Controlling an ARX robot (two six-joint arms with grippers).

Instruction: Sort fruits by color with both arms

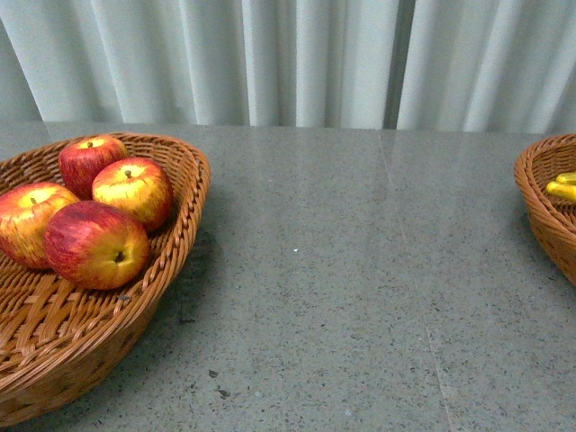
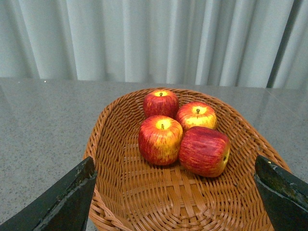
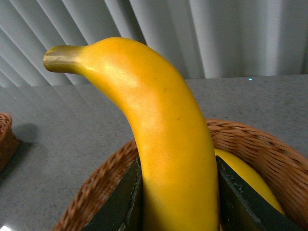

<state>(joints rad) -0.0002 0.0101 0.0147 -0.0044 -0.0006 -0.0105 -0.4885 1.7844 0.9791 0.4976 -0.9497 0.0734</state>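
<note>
On the left, four apples (image 1: pixel 94 211) sit bunched in the left basket (image 1: pixel 171 261), reds gathered together, so that side looks sorted to me. My left gripper (image 2: pixel 175 192) hangs just over that basket's near rim, jaws spread wide with nothing between them. The grey table (image 1: pixel 360 270) between the baskets holds no fruit. Over on the right, my right gripper (image 3: pixel 178 202) is clamped on a banana (image 3: pixel 159 134), stem end up, held over the right basket (image 3: pixel 260 149) where another banana (image 3: pixel 250 180) already lies. The front view shows neither arm, only yellow at the right basket's edge; the wrist views supply the grip.
</note>
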